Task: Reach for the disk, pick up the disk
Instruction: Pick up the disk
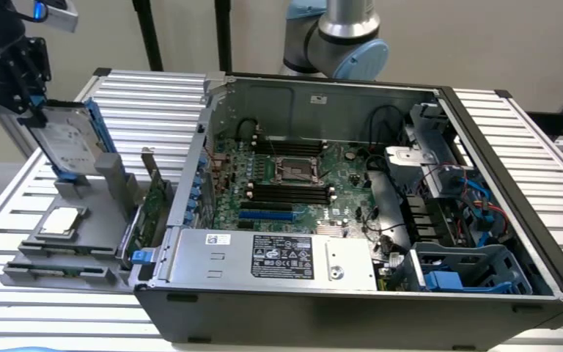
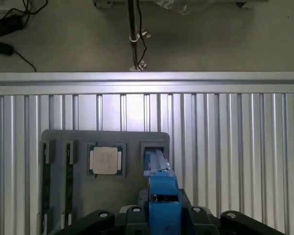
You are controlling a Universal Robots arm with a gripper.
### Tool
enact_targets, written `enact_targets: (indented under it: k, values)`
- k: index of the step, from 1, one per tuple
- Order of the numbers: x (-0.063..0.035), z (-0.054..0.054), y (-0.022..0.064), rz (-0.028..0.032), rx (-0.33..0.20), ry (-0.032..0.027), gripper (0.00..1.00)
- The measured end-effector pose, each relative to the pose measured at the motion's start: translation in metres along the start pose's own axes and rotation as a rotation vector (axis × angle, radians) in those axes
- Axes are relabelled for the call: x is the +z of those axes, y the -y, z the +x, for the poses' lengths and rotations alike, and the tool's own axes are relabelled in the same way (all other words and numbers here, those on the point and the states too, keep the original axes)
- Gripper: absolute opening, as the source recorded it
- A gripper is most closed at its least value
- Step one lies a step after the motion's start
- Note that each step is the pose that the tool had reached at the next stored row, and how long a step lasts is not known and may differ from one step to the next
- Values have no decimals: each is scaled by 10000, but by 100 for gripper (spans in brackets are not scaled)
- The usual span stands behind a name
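The disk (image 1: 67, 143), a silver-grey drive with a white label and blue rails, stands on edge at the exterior view's left. My gripper (image 1: 35, 116) is shut on its upper end. The disk's lower edge is at the slot of the grey fixture (image 1: 67, 249); I cannot tell whether it has cleared the slot. In the wrist view the disk's blue rail (image 2: 161, 193) sits edge-on inside the gripper (image 2: 162, 215), running down toward the fixture slot (image 2: 154, 147).
A small square silver chip (image 1: 59, 221) (image 2: 105, 160) lies in the fixture (image 2: 59, 137) beside the slot. A thin green circuit card (image 1: 149, 198) stands between the fixture and the open computer case (image 1: 360, 183). The ribbed metal table (image 2: 235, 147) ends just past the fixture.
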State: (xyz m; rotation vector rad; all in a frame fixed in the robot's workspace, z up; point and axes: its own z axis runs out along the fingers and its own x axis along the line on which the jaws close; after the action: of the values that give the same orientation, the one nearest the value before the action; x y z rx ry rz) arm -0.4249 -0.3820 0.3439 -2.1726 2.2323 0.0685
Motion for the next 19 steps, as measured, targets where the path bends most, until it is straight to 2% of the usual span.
enact_targets:
  k: [9, 13, 19]
  values:
    - [-406, -21, 8, -1, -10, 0, 33]
    - [-591, -31, 52, -2, -55, 9, 33]
    - [-856, -44, 217, -11, -170, 141, 33]
